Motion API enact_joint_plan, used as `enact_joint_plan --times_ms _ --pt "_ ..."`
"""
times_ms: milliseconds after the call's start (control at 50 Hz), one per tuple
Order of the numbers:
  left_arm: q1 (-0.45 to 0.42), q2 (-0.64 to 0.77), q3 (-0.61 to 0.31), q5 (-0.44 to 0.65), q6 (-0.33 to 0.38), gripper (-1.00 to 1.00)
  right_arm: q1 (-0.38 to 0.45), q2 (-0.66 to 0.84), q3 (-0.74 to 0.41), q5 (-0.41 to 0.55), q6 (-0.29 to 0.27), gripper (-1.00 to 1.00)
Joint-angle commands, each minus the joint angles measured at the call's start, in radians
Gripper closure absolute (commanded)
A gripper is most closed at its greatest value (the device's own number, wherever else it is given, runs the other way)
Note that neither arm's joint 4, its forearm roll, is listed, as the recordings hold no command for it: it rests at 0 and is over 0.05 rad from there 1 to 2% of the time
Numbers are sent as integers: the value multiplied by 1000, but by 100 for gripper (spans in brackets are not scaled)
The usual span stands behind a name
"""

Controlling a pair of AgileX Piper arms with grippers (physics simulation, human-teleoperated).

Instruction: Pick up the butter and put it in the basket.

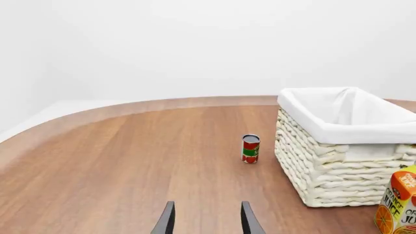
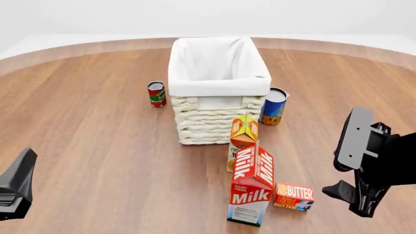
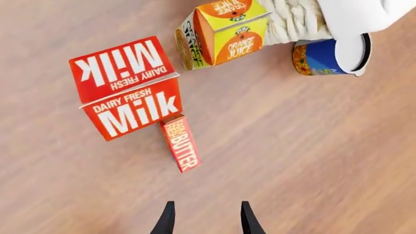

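The butter is a small flat red-orange box lying on the table just right of the milk carton. It also shows in the right wrist view, touching or nearly touching the milk carton. The basket stands at mid-table and also shows in the left wrist view. My right gripper is open and empty, above the table, to the right of the butter and apart from it. My left gripper is open and empty at the near left, far from the butter.
An orange juice carton stands between the milk carton and the basket's near wall. A red can stands left of the basket and a blue can right of it. The table's curved far edge lies beyond.
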Motion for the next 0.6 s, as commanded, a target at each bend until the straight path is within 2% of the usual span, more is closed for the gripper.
enact_joint_plan --times_ms 20,180,380,600 --pt "0 0 0 0 0 -100 -8 62 -42 -36 -13 -100" --pt "0 0 0 0 0 -100 3 102 -6 -95 -9 -100" --pt "0 0 0 0 0 -100 44 163 53 -186 23 -100" --pt "0 0 0 0 0 -100 64 229 54 -249 44 -100"
